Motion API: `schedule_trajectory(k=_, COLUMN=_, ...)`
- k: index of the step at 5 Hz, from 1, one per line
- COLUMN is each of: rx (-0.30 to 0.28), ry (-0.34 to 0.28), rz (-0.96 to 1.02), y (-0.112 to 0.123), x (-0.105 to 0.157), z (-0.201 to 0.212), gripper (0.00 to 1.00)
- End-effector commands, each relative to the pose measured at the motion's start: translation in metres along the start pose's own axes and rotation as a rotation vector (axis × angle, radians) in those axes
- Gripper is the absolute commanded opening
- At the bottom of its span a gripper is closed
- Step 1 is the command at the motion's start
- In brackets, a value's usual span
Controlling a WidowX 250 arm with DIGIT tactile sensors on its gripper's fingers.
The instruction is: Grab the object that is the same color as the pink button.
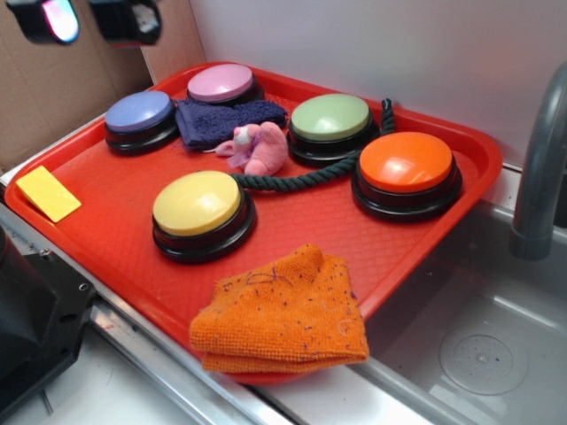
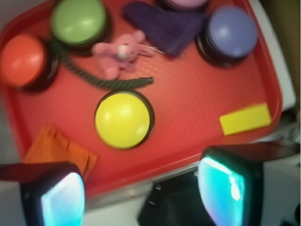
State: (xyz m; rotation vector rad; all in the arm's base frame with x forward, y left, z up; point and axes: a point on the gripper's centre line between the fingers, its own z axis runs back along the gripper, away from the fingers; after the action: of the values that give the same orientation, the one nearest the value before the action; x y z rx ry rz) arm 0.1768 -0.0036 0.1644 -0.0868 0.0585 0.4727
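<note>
Exterior view: my gripper (image 1: 84, 19) sits at the upper left of the frame, raised above the red tray (image 1: 106, 221), fingers spread wide, nothing between them. Wrist view: both fingertips (image 2: 61, 197) frame the bottom edge, pointing down at the tray's near rim. Left to right across the exterior: yellow block (image 1: 48, 192), lavender-blue button (image 1: 140, 120), dark blue towel (image 1: 226, 120), pink button (image 1: 221, 84) at upper centre. Pink plush toy (image 1: 257, 147) lies just below the towel, touching the green rope (image 1: 301, 181).

A white wall (image 1: 372, 44) and cardboard panel (image 1: 53, 97) stand behind a steel sink (image 1: 478, 354).
</note>
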Motion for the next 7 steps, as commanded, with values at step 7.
schedule_trajectory(k=7, rx=-0.141, ry=0.111, rz=0.994, y=-0.003, x=0.114, z=-0.125, gripper=1.00)
